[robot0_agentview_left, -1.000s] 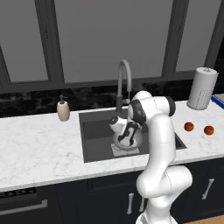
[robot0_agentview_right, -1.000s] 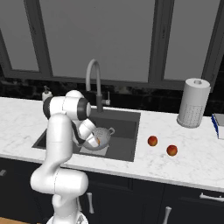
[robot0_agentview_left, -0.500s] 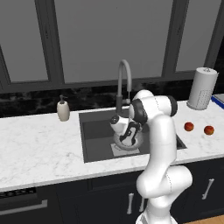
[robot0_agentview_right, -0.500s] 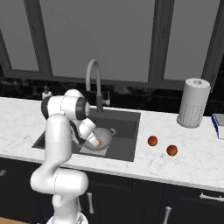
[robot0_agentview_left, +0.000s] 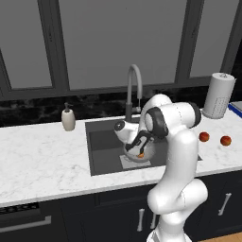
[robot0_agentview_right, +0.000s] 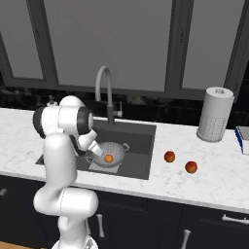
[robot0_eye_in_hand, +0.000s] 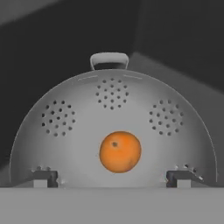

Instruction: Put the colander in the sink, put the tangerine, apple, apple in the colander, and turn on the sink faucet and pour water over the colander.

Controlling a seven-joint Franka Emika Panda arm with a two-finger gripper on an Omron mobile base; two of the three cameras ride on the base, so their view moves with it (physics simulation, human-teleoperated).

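Tangerine (robot0_eye_in_hand: 120, 152) lying loose at bottom of colander (robot0_eye_in_hand: 65, 144), clear of both fingertips (robot0_eye_in_hand: 40, 178). Gripper (robot0_eye_in_hand: 111, 179) spread wide, pinching nothing, tips low at the near rim on either side of the fruit (hand view). Colander (robot0_agentview_right: 114, 151) sitting upright in sink (robot0_agentview_right: 141, 155) on the lighter panel, one loop handle pointing away from hand cam. In left base view, gripper (robot0_agentview_left: 138, 145) poised over colander (robot0_agentview_left: 147, 152), arm bent down into sink (robot0_agentview_left: 101, 146); tangerine (robot0_agentview_left: 141, 154) just visible as orange spot under the hand. In right base view, tangerine (robot0_agentview_right: 109, 158) seen inside the bowl. Two apples on counter to robot's right of basin, well apart from colander: one (robot0_agentview_right: 169, 156) nearer the sink edge, other (robot0_agentview_right: 191, 167) further out; close together, not touching. Same pair in left base view (robot0_agentview_left: 203, 136), (robot0_agentview_left: 225, 140). Sink faucet (robot0_agentview_right: 105, 92) standing behind basin, spout arching toward it. No stream visible at spout
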